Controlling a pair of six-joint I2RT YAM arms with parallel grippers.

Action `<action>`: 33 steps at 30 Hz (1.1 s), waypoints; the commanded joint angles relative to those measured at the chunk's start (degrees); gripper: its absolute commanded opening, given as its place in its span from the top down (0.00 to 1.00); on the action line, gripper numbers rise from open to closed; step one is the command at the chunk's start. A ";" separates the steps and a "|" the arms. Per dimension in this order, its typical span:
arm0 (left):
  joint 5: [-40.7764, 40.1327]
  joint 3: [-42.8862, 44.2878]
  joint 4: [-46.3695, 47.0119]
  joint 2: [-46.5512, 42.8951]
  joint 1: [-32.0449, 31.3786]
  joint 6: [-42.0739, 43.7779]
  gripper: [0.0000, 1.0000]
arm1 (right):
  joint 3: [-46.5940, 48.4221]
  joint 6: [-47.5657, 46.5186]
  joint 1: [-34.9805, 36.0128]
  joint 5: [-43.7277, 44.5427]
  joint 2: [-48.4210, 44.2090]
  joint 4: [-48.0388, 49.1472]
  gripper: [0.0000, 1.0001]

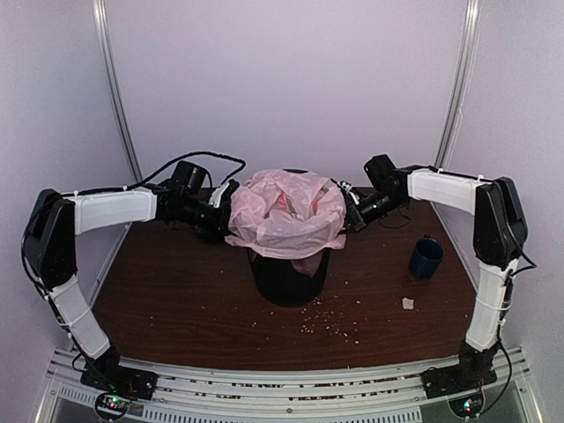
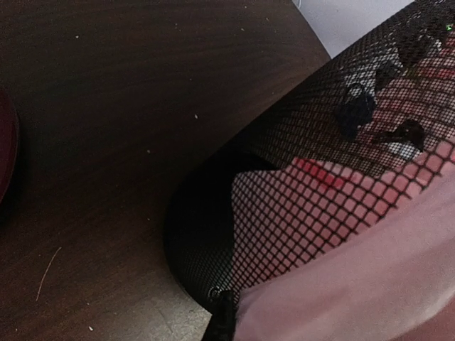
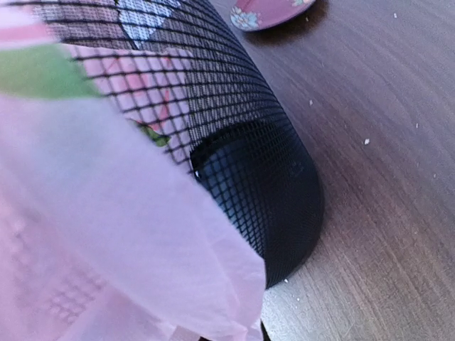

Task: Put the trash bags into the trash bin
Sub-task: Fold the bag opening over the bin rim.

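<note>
Trash bag (image 1: pixel 286 216) is draping the mesh bin (image 1: pixel 289 280); I cannot tell if left gripper (image 1: pixel 226 211) is clasping the bag; right gripper (image 1: pixel 347 212) is clasping it.

Back wall (image 1: pixel 291 79): plain, pale lilac-white, evenly lit.
Side walls (image 1: pixel 53 106): matching pale panels, left and right.
Uprights (image 1: pixel 115 88): two slim metal posts, one at each back corner.
Table (image 1: pixel 176 300): dark brown wood-grain top.
Rails (image 1: pixel 291 388): silver, slotted, along the table's near edge.
Light: soft, diffuse; shadows faint.
</note>
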 commanded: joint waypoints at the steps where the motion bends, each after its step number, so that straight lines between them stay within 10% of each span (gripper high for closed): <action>1: -1.14 -4.36 2.11 -0.46 -0.35 -0.73 1.00 | -1.92 0.78 0.76 2.99 1.78 -0.41 1.00; 16: 2.17 -22.70 16.72 -21.24 -1.85 -3.26 1.00 | -11.92 2.08 1.12 15.54 -5.15 1.09 1.00; 23: -19.96 -23.11 1.76 -21.10 -1.91 -6.74 1.00 | -14.55 7.84 1.11 27.11 -6.46 4.70 1.00; 29: -12.56 -29.84 10.77 -23.76 -3.37 -6.54 1.00 | -18.34 4.47 1.51 27.63 -9.27 4.65 1.00; 33: -11.32 -27.99 9.04 -28.91 -4.21 -4.74 0.70 | -18.63 2.56 1.46 25.50 -12.75 3.72 1.00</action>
